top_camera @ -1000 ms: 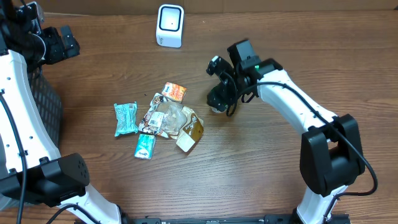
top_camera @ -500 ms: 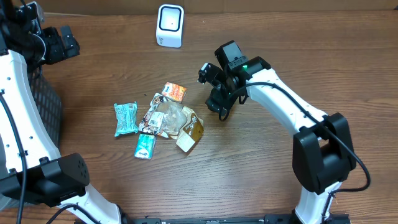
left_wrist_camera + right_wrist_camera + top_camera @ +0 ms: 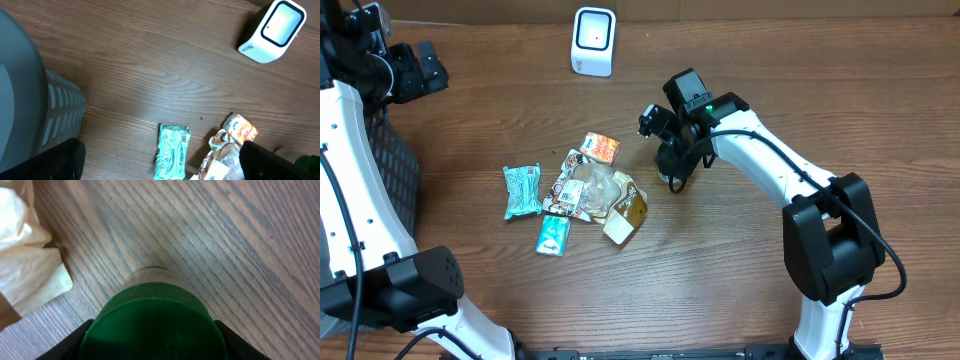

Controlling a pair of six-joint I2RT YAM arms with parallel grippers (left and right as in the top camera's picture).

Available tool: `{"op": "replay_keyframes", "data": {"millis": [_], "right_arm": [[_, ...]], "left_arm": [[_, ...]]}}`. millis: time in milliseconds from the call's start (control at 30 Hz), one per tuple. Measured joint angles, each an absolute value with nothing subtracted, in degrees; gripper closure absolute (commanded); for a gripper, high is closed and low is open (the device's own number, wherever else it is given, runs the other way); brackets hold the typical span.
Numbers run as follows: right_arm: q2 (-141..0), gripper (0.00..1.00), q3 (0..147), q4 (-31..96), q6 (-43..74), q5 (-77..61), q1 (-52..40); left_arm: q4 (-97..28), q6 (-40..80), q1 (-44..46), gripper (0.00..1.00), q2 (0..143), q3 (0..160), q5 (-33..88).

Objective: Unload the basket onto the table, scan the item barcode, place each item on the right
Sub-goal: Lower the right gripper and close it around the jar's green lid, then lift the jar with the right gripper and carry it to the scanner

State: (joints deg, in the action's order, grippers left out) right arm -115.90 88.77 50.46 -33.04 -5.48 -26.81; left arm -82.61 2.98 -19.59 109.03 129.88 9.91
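Starting right at the right gripper [image 3: 152,347]: got a green-capped bottle [image 3: 152,320] sitting between the two fingers [image 3: 65,347], cap facing the wrist cam, wooden table [image 3: 225,235] underneath. No gap showing on either side of the cap, but honestly can't tell whether clamped tight or merely touching. Just off to the left of those fingers, a crumpled tan packet [image 3: 27,255], close by the bottle. Further out that same way, going by the overhead view, a small heap of snack packets [image 3: 582,190]. Up past the gripper and well apart from it, a white scanner [image 3: 593,40] near the table's far edge. Over to the left gripper [image 3: 170,162]: spread wide, holding nothing, with a teal packet [image 3: 172,152] showing between its fingers and a grey mesh basket [image 3: 62,117] off to its left.
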Motion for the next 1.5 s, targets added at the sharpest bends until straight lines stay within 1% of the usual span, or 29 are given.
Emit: {"op": "replay_keyframes", "data": {"millis": [67, 100, 167, 333, 533, 667, 733, 900, 1067, 1200, 1333, 1500], "right_arm": [[-115.9, 0.54, 88.8, 50.1, -31.9, -5.5, -26.8], [-115.9, 0.55, 88.8, 49.8, -30.9, -5.5, -26.8], [-115.9, 0.60, 88.8, 48.6, -28.0, -5.5, -26.7], [-115.9, 0.61, 88.9, 47.7, -18.2, -5.5, -25.9], [-116.2, 0.62, 92.9, 51.6, -8.1, -6.0, -23.4], [-116.2, 0.69, 98.6, 57.3, -5.1, -8.7, -22.2], [-116.2, 0.76, 101.9, 60.1, -4.4, -11.0, -22.1], [-116.2, 0.81, 109.4, 65.3, -3.4, -16.8, -21.6], [-115.5, 0.87, 111.4, 67.8, -2.9, -27.9, -18.5], [-114.3, 0.87, 111.4, 68.2, -3.9, -41.2, -14.0], [-113.5, 0.87, 111.6, 69.9, -8.5, -57.0, -9.4], [-113.4, 0.87, 111.6, 70.2, -11.6, -67.0, -7.4]], "left_arm": [[-82.6, 3.0, -19.6, 0.00, 109.0, 129.9, 9.9], [-82.6, 3.0, -19.6, 0.00, 109.0, 129.9, 9.9], [-82.6, 3.0, -19.6, 0.00, 109.0, 129.9, 9.9], [-82.6, 3.0, -19.6, 0.00, 109.0, 129.9, 9.9], [-82.6, 3.0, -19.6, 0.00, 109.0, 129.9, 9.9], [-82.6, 3.0, -19.6, 0.00, 109.0, 129.9, 9.9], [-82.6, 3.0, -19.6, 0.00, 109.0, 129.9, 9.9], [-82.6, 3.0, -19.6, 0.00, 109.0, 129.9, 9.9], [-82.6, 3.0, -19.6, 0.00, 109.0, 129.9, 9.9], [-82.6, 3.0, -19.6, 0.00, 109.0, 129.9, 9.9], [-82.6, 3.0, -19.6, 0.00, 109.0, 129.9, 9.9], [-82.6, 3.0, -19.6, 0.00, 109.0, 129.9, 9.9]]}}
